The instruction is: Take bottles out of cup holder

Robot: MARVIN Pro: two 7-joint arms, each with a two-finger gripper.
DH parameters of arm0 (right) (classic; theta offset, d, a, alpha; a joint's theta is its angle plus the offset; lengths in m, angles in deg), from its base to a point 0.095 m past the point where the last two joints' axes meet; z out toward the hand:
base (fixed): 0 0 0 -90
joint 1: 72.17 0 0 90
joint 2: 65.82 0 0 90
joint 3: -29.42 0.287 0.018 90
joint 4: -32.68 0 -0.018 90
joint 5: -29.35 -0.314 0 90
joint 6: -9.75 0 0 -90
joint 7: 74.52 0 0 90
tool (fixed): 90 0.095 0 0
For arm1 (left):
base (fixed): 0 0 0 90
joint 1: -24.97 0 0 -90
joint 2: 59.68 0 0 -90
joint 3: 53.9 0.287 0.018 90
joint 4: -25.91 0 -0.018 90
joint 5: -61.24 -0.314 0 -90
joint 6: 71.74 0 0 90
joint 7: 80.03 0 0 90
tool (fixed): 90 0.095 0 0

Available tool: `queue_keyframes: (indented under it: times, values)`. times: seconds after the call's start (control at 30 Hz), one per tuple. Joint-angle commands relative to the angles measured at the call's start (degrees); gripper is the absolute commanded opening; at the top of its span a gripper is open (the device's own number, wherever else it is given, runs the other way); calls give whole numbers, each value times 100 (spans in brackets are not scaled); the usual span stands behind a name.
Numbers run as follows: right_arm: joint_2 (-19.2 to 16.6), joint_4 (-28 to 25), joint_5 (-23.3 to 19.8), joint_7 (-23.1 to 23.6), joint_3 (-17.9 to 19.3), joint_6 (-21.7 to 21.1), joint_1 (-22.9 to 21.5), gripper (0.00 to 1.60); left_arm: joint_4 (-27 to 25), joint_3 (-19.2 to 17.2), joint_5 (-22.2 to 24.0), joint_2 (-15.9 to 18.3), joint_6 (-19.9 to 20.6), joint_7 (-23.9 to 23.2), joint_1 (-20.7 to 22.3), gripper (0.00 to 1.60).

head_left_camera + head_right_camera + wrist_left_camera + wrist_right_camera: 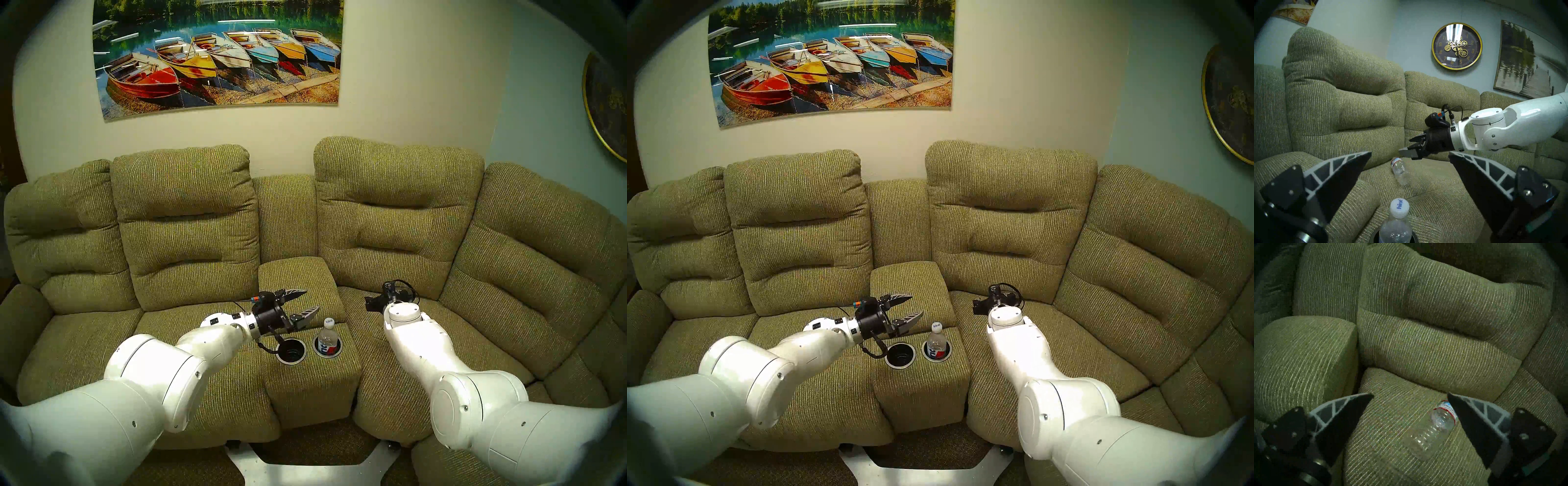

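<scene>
A crinkled bottle [1432,428] lies on its side on the sofa [424,342] seat, freed, beneath the right gripper [1410,397], whose jaws stand wide and empty. The hint bottle [328,336] stands upright in the console's right well [339,351]; the left well [291,353] looks empty. The left gripper [305,303], also wide, hovers just to its left. Best practice now: close low on the neck, squarely, then lift straight up clear of the rim.
</scene>
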Motion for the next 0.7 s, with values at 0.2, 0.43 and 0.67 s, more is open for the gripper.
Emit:
queue_keyframes:
  times: [0.2, 0.43, 0.67]
  values:
    - [97, -781, -41, -435, -57, 1193, 398, 160, -75, 202, -180, -51, 72, -111, -143, 160]
    - [35, -1374, -50, -590, -25, 1842, 985, 160, -84, 309, -325, -130, 50, 4, -212, 160]
    - [77, -1900, -68, -600, -64, 2246, 1439, 160, -94, 452, -524, -181, -54, 397, -210, 160]
